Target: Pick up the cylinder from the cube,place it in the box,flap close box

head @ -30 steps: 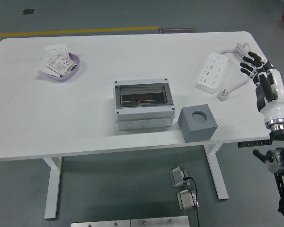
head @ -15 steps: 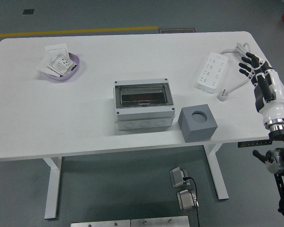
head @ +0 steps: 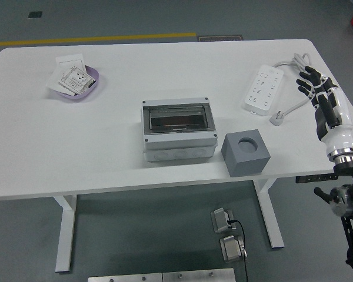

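White table (head: 59, 153) over a grey floor carries, well left of the fingers, a purple dish (head: 76, 84) of cards, then the closed box (head: 177, 129) and the grey cube (head: 245, 152), its round socket looking empty with no cylinder in sight. Nearest the fingers lies a power strip (head: 263, 89). At the table's right edge the right hand (head: 323, 97) hovers, fingers spread and holding nothing; reaching across, I judge, it could snag the strip's cable or nudge the cube off the near edge.

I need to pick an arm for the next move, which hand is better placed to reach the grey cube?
Right. The right hand hovers open over the table's right edge by the power strip, on the grey cube's side. The left arm isn't in view.
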Available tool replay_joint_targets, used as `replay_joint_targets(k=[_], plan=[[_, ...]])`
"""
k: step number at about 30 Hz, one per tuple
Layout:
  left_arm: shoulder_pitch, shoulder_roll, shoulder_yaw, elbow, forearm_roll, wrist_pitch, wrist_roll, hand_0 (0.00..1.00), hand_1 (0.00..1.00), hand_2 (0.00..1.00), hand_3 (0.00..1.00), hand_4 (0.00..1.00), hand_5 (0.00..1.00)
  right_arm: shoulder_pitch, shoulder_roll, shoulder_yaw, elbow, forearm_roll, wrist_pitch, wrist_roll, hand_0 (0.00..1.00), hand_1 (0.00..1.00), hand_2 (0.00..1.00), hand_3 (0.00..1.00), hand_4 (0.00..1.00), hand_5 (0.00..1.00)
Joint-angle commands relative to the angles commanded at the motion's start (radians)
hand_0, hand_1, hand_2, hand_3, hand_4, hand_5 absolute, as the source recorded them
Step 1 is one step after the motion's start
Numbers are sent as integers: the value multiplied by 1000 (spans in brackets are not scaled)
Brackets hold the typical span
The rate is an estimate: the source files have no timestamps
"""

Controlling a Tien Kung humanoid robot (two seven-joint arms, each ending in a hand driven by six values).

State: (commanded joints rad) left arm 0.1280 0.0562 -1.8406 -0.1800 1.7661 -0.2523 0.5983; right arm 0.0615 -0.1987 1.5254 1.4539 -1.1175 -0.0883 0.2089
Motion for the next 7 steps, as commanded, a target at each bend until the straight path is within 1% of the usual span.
replay_joint_targets(k=[7], plan=[[1,0,-15,0,15,-11,4,781,778,750,587,702,79,4,-2,-9,13,12,5,2,868,807,834,814,998,741]])
